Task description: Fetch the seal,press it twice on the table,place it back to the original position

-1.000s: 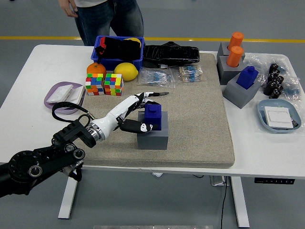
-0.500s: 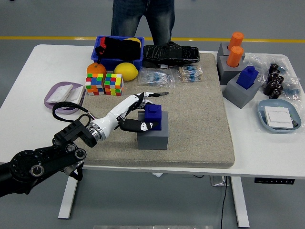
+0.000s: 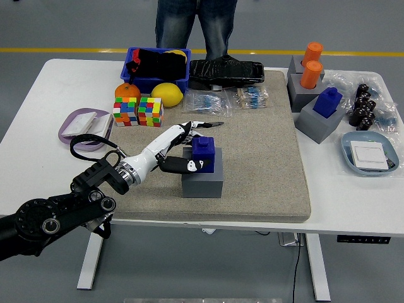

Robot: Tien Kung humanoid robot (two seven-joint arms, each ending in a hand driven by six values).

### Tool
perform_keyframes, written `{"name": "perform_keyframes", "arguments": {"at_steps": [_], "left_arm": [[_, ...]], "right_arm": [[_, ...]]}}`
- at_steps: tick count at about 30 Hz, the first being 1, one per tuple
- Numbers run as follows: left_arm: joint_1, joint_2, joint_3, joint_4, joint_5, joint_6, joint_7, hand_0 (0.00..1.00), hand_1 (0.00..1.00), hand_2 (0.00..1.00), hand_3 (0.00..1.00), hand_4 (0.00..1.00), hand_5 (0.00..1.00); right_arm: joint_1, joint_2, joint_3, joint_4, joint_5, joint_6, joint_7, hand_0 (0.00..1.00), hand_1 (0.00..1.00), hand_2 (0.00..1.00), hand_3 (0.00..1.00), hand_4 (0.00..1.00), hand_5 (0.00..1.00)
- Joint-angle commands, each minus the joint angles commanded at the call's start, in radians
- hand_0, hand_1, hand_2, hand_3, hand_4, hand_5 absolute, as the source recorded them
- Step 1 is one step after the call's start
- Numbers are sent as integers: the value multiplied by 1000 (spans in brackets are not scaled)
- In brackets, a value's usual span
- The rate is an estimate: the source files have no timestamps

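While your left arm reaches in from the lower left of the frame, its left hand (image 3: pixel 184 151) sits against the blue seal (image 3: pixel 203 153) near the middle of the picture. You can see the thumb lying along the seal's near side and the white fingers (image 3: pixel 189 128) passing behind its far side, so the hand is closed around the seal. That seal stands upright in the grey holder block (image 3: pixel 202 179), which rests on the tan mat (image 3: pixel 265 158) covering the centre of the white table (image 3: pixel 38 126). The seal is not lifted from the holder.

Your right arm does not show anywhere in the frame.

Look to the upper right and you find a second blue seal (image 3: pixel 327 101) in another grey block (image 3: pixel 320 123), with two orange cylinders (image 3: pixel 312 65) in a grey stand just behind it. At the right edge lies a light blue tray (image 3: pixel 370 154) with a white pad in it.

Toward the upper left you have two colour cubes (image 3: pixel 139 111), an orange (image 3: pixel 127 91), a lemon (image 3: pixel 166 94) and a blue bin (image 3: pixel 158 67) of dark items. A lilac tray (image 3: pixel 83 124) sits at the left, just above your forearm.

At the top of the frame a person in jeans (image 3: pixel 196 25) stands at the far side of the table; no hands of theirs show.
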Motion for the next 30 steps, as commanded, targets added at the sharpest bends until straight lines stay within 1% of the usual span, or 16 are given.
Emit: {"name": "perform_keyframes", "arguments": {"at_steps": [2,8,16,19,20,24,27,30], "left_arm": [[-1,-1,-2,-1,0,0,-1,636,491,553,857,676,2],[0,-3,-8,-6,1,1,-4,633,497,551,854,682,2],[5,-5,-21,-9,-1,12,-22,632,501,548,853,682,2],[13,-7,-45,-7,-8,21,-42,632,501,548,853,682,2],[17,-7,-56,-7,-9,25,-48,631,502,542,848,657,2],[29,-5,-102,-9,-7,39,-70,631,502,542,848,657,2],[37,0,-130,1,-1,41,-72,631,506,540,847,656,2],[42,11,-141,21,0,42,-72,631,506,540,847,656,2]], "right_arm": [[0,1,0,0,0,1,0,784,682,661,611,785,450],[-2,1,0,0,-1,0,0,784,682,660,610,786,448],[-1,3,4,0,-2,1,0,784,682,660,612,786,448],[-2,3,6,0,-2,1,0,784,682,660,612,786,448],[-2,3,7,0,-3,1,0,784,682,660,610,785,447],[-4,5,8,0,-4,1,0,784,682,660,610,785,447],[-4,6,9,0,-5,1,0,784,682,659,611,786,447],[-5,6,9,0,-4,2,1,784,682,659,611,786,447]]}}
